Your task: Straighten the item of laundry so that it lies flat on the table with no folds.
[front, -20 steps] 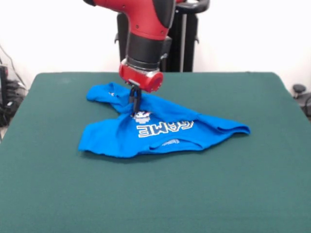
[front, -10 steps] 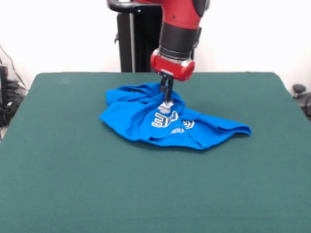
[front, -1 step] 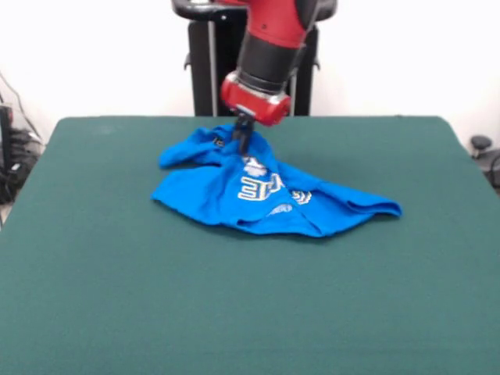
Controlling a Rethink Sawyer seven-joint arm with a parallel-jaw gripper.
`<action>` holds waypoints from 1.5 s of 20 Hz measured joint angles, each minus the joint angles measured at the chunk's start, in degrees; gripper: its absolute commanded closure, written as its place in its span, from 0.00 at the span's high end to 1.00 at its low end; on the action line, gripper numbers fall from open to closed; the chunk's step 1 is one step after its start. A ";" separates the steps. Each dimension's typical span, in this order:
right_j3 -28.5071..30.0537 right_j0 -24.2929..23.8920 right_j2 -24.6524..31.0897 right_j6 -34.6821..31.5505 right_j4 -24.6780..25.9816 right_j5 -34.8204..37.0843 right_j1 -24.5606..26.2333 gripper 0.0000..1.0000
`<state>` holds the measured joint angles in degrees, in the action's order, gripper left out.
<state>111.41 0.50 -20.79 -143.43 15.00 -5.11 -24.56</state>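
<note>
One front camera looks slightly downward (from mid-distance) across the table (front, -1 step: 94,312).

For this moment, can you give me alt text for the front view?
A small blue T-shirt lies crumpled and folded over itself on a green table, its white print only partly showing. A red and black robot arm reaches down from above, its gripper at the shirt's far, bunched edge.

Robotics lab, green felt table (front, -1 step: 94,312), plain white wall (front, -1 step: 101,55), cables (front, -1 step: 16,148)
</note>
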 measured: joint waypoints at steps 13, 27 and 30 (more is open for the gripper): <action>-3.02 -3.60 -7.58 0.00 -0.02 -6.25 7.56 0.00; -1.87 -0.33 -7.76 0.00 -0.04 -3.91 1.01 0.00; -1.35 1.86 -7.94 0.00 -0.03 0.93 -3.53 0.00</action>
<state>110.06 2.36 -28.73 -143.43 14.97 -4.17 -28.09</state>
